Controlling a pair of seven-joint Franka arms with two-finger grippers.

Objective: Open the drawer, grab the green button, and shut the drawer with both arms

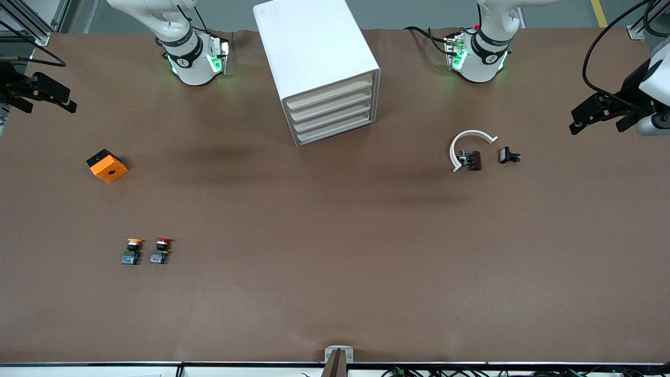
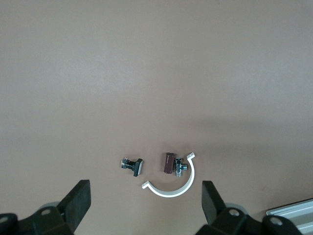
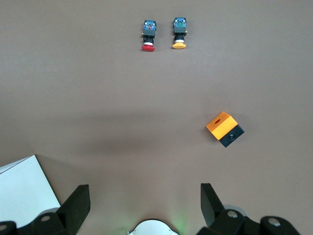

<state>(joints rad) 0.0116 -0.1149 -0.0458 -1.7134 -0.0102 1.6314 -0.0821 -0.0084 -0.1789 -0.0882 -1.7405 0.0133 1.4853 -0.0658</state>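
Left gripper [image 1: 578, 121]: fingers spread wide, holding nothing, raised over the table edge at the left arm's end.
Right gripper [image 1: 65, 102]: fingers [image 3: 73, 208] also spread wide and empty, raised over the table edge at the right arm's end; both arms wait.
Drawer cabinet [image 1: 319, 68]: white, four drawers, all shut, standing on the brown table [image 1: 335, 262] between the two arm bases.
Green button: not visible anywhere on the table; drawer contents hidden.
White curved clip [image 1: 467, 144]: toward the left arm's end from the cabinet, with a small brown part [image 1: 473, 160] inside its curve.
Small black part [image 1: 507, 155]: just beside the clip, farther from the cabinet.
Orange and black block [image 1: 107, 166]: toward the right arm's end from the cabinet.
Yellow-capped button [image 1: 132, 251] and red-capped button [image 1: 160, 250]: side by side, nearer the front camera than the cabinet and the block.
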